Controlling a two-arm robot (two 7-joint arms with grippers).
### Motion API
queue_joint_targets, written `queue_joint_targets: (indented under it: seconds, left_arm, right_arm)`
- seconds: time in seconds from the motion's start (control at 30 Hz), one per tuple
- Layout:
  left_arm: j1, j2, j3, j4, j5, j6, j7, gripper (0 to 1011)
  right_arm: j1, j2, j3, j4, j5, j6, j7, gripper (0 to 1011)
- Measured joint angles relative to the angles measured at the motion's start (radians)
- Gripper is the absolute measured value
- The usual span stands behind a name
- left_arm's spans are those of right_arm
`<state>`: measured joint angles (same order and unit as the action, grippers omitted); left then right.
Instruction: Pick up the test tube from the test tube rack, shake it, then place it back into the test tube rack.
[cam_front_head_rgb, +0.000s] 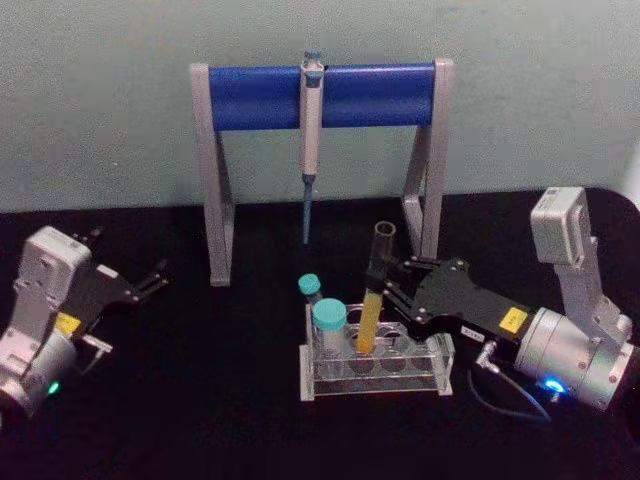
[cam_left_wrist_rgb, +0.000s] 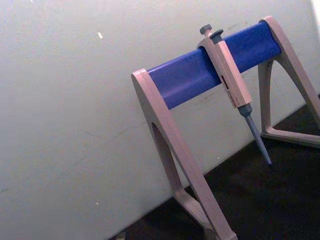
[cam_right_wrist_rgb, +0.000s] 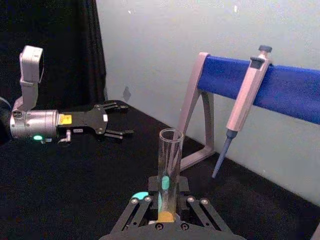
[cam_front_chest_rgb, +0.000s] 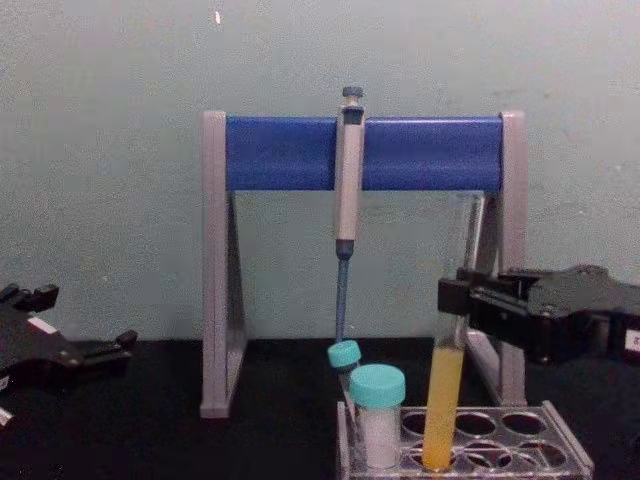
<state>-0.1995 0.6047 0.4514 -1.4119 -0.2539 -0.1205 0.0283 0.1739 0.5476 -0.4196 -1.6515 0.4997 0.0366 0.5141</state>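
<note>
Tube (cam_front_head_rgb: 370, 315) is being lowered into the rack (cam_front_head_rgb: 425, 375) right now, bottom down in a hole just right of the bigger teal-capped vial (cam_front_head_rgb: 329, 328); it's not straight, the open top leans toward the robot's right; yellow-orange liquid fills roughly the lower half, clear glass above that.

Right gripper (cam_front_head_rgb: 388, 284) comes in from the right and sits around the tube about at the liquid line, above the rack's top plate; it's clamped on the glass.

Left gripper (cam_front_head_rgb: 155, 280) is way off on the left side of the black table (cam_front_head_rgb: 200, 410), spread wide with nothing in it, well apart from the rack.

A second, smaller teal-capped vial (cam_front_head_rgb: 310, 288) stands just behind the big one; behind the rack is the stand (cam_front_head_rgb: 250, 97), with a grey pipette (cam_front_head_rgb: 311, 120) hanging off the middle of its blue bar, tip pointing down.
</note>
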Motion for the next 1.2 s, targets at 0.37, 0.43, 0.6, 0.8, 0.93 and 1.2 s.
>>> queue_joint_targets:
  seconds: [0.37, 0.43, 0.6, 0.8, 0.93, 1.2]
  left_arm:
    - [0.000, 0.000, 0.000, 0.000, 0.000, 0.000, 0.000, 1001]
    - [0.000, 0.000, 0.000, 0.000, 0.000, 0.000, 0.000, 1001]
    - [0.000, 0.000, 0.000, 0.000, 0.000, 0.000, 0.000, 1001]
    - [0.000, 0.000, 0.000, 0.000, 0.000, 0.000, 0.000, 1001]
    - [0.000, 0.000, 0.000, 0.000, 0.000, 0.000, 0.000, 1001]
    - [0.000, 0.000, 0.000, 0.000, 0.000, 0.000, 0.000, 1001]
  right_arm:
    - [0.021, -0.018, -0.020, 0.045, -0.003, 0.011, 0.005, 228]
    - [0.023, -0.020, -0.022, 0.049, -0.005, 0.012, 0.005, 229]
    - [0.026, -0.023, -0.029, 0.058, -0.011, 0.014, 0.004, 228]
    - [0.027, -0.028, -0.034, 0.066, -0.019, 0.020, -0.002, 228]
    - [0.028, -0.032, -0.037, 0.072, -0.021, 0.021, -0.003, 228]
    - [0.031, -0.042, -0.041, 0.091, -0.024, 0.024, -0.003, 228]
